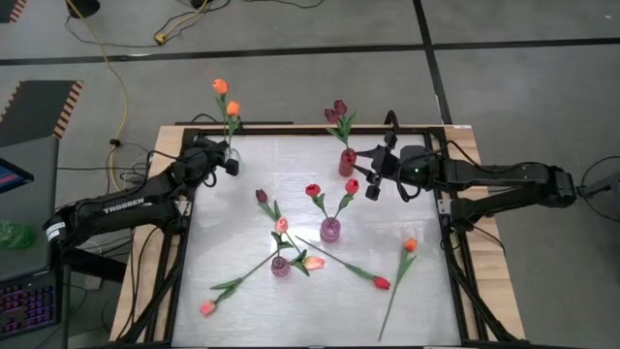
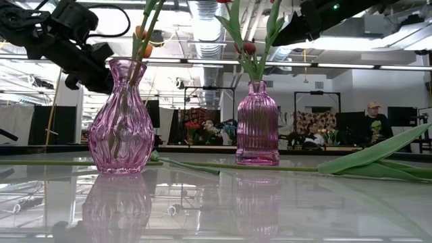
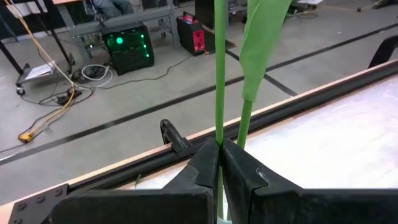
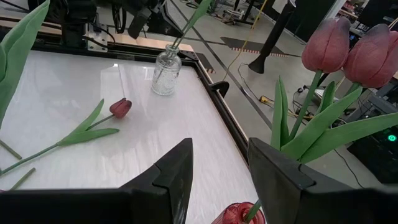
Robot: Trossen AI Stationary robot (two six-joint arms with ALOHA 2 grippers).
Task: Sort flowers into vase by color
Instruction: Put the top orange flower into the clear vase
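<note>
My left gripper [image 1: 227,161] is at the far left corner of the table, shut on a tulip stem at the clear glass vase [image 1: 233,152]. Two orange tulips [image 1: 220,87] stand in that vase. My right gripper [image 4: 217,155] is open and hovers just right of the red vase [image 1: 347,163], which holds dark maroon tulips [image 4: 329,43]. A pink vase [image 1: 330,230] holds two red tulips [image 1: 313,191]. Another pink vase [image 1: 281,267] holds pink tulips [image 1: 281,225]. Loose tulips lie flat on the table: maroon [image 1: 262,196], red [image 1: 382,283], orange [image 1: 410,245] and pink [image 1: 207,307]. My left gripper pinches a thin green stem [image 3: 219,134] between its two fingers [image 3: 202,165], which lie across it. The stem stands upright and runs up out of the hold beside a green leaf [image 3: 261,37]. Its lower part is hidden behind the fingers. I cannot tell which orange head it carries.
A black frame [image 1: 455,262] rims the white table top. Both pink vases [image 2: 127,118] [image 2: 257,125] stand near the middle, with stems and leaves [image 2: 378,158] lying around them. Cables [image 1: 116,87] run on the floor beyond the far edge. A person [image 2: 372,125] sits far behind.
</note>
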